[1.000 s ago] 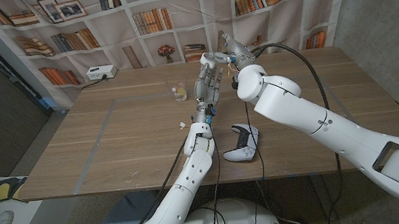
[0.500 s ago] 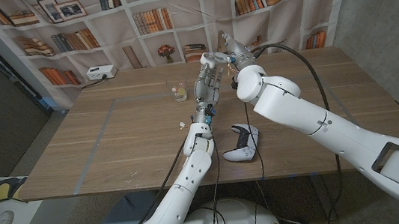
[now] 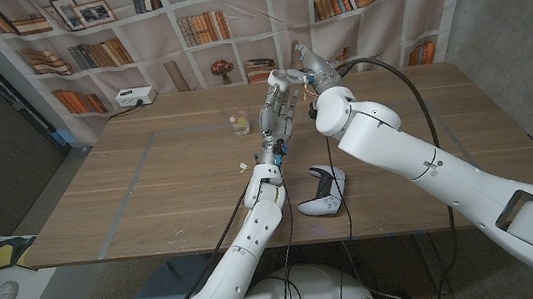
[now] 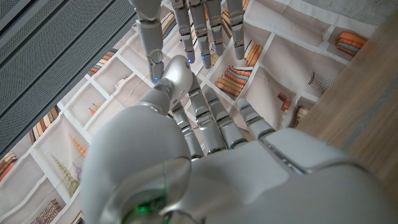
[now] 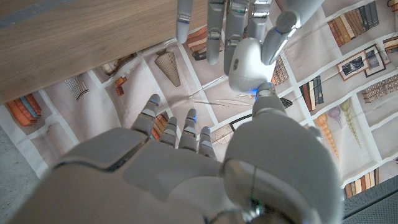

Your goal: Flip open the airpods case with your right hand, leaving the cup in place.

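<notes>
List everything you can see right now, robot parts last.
table: one, brown wood, under everything
cup: one, clear glass, far side of the table, left of the hands
game controller: one, white and black, near edge, between the arms
white box: one, far left edge
white bits: a few, mid-table
bookshelf backdrop: one, printed, behind the table
airpods case: one, white, held up between the two hands
left robot hand: white, raised over the far side
right robot hand: white, raised, facing the left

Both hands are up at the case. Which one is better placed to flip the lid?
Right, probably. The airpods case sits between the two raised hands. The left hand seems to support it, and the right hand has its thumb against it. The cup stands apart from both.
</notes>
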`<control>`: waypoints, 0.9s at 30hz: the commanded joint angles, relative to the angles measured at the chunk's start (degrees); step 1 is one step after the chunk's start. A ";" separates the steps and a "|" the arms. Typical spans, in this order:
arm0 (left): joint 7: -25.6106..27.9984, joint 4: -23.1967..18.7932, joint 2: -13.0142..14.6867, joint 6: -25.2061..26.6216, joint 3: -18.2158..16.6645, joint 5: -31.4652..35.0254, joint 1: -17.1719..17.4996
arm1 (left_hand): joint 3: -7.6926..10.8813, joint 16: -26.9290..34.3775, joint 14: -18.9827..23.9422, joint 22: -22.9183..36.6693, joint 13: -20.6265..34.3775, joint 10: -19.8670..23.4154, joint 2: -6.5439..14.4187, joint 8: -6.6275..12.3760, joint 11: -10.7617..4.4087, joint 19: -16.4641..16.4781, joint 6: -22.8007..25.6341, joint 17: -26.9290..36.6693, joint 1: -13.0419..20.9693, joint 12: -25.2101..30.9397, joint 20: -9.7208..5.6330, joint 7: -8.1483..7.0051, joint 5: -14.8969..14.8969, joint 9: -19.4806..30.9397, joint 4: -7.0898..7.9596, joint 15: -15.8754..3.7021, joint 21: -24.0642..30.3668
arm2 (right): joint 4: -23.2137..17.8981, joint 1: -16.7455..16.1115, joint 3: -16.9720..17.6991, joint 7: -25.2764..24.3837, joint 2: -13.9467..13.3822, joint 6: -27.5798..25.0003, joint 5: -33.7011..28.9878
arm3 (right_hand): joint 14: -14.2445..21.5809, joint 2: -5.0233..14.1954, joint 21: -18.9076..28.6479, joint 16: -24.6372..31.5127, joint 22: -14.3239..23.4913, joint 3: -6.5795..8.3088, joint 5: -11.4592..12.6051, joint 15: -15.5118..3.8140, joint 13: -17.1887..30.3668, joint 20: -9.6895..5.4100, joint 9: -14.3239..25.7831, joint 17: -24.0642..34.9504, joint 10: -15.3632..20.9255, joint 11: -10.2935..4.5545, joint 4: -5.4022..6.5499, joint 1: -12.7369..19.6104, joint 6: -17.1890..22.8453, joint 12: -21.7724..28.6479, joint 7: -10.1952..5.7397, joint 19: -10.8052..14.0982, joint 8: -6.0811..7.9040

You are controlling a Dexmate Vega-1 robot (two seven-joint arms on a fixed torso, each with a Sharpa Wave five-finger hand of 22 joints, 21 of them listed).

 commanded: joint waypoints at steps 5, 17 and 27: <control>-0.98 0.22 0.10 0.53 -0.21 -0.54 -0.17 | 0.60 0.29 2.20 0.08 5.34 4.16 0.48 0.08 -3.57 -0.18 0.70 0.41 0.89 0.45 -0.22 0.16 0.32 0.30 0.16 -2.21 0.11 | 0.00 0.12 0.17 -0.27 0.15 -0.35 -0.05 | -0.14 1.19 0.41 0.19 0.08 0.71 0.45 -0.30 0.12 -0.03 0.10 0.08 0.21 -0.41 0.10 0.42 0.18 0.42 -0.60 0.72 0.28; -1.65 1.00 -0.23 0.49 -0.44 -0.80 -0.50 | 0.61 0.32 2.25 0.09 5.47 4.23 0.44 0.05 -3.58 -0.24 0.78 0.57 0.94 0.52 -0.15 0.29 0.32 0.31 0.11 -2.22 0.10 | 0.17 0.33 0.25 -0.22 0.23 -0.48 0.05 | -0.17 2.33 0.45 0.32 0.06 1.14 0.52 -0.80 0.04 -0.06 0.11 0.19 0.39 -0.90 0.58 0.45 0.51 0.53 -1.06 1.12 0.33; -2.56 1.43 -0.19 0.79 -0.59 -1.03 -0.77 | 0.66 0.29 2.25 0.10 5.60 4.23 0.44 0.01 -3.60 -0.22 0.81 0.68 0.93 0.57 -0.15 0.34 0.31 0.32 0.13 -2.17 0.12 | 0.43 -0.01 0.53 -0.74 0.59 -0.33 0.25 | -0.18 4.06 0.51 0.51 0.03 2.39 0.71 -1.63 -0.06 -0.19 0.11 0.34 0.62 -1.47 0.86 1.30 1.03 0.66 -1.60 1.77 0.42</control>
